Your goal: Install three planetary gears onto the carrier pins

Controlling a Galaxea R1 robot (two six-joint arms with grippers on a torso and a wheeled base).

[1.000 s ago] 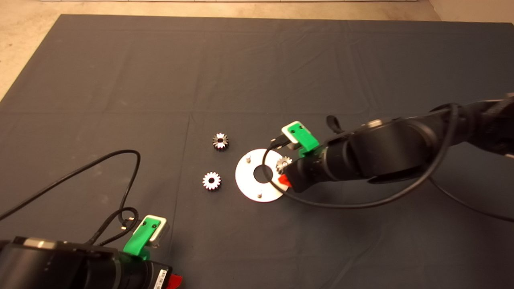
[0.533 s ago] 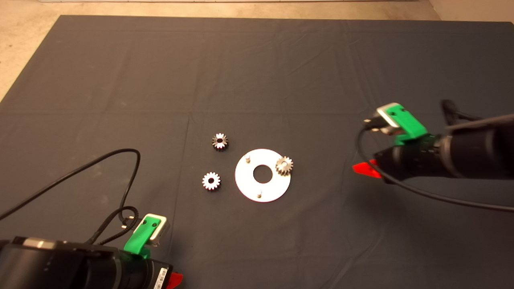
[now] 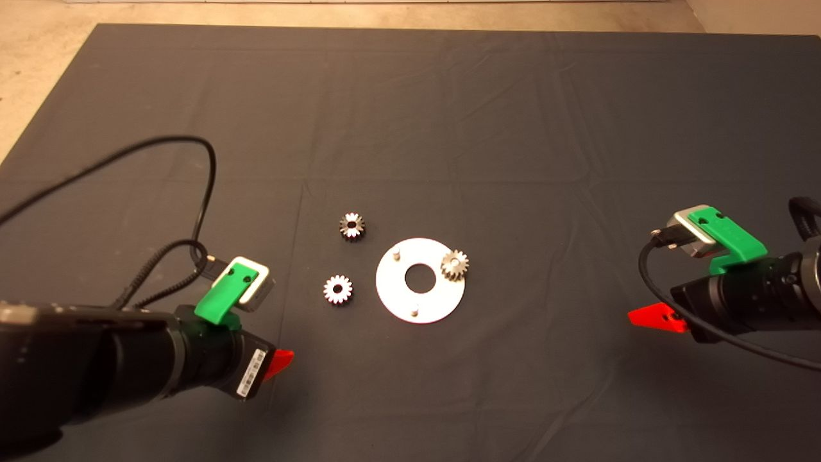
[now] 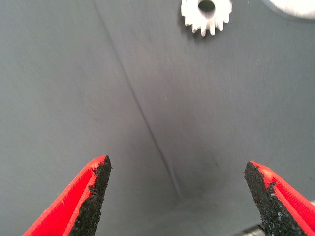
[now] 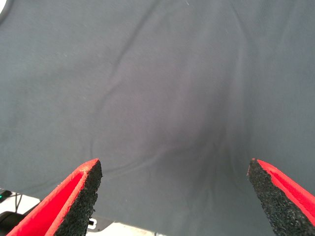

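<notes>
Between your left gripper's [image 4: 177, 182] fingers [image 4: 93, 191] nothing is sitting: they are standing wide apart over bare mat [image 3: 449, 115], with one loose gear [image 4: 205, 14] lying on the cloth ahead of the tips. Your right gripper's [image 5: 177, 182] fingers [image 5: 81, 191] are spread just as wide, and you are seeing only wrinkled mat between them. From above, your left gripper [image 3: 279, 362] is hovering near the mat's front-left part, and your right gripper [image 3: 654, 316] is hanging over toward the mat's right edge, well apart from the parts. Near the middle of the mat the disc [image 3: 420, 301] is lying flat with two bare carrier pins [image 3: 396, 253] showing, one at its far-left rim and one at its near rim. One planetary gear [image 3: 455, 264] is sitting at the disc's right rim, overhanging it slightly. A second loose gear [image 3: 351, 226] is lying apart from the disc, toward the far left of it, and the nearer loose one [image 3: 337, 289] is resting just left of the disc.
</notes>
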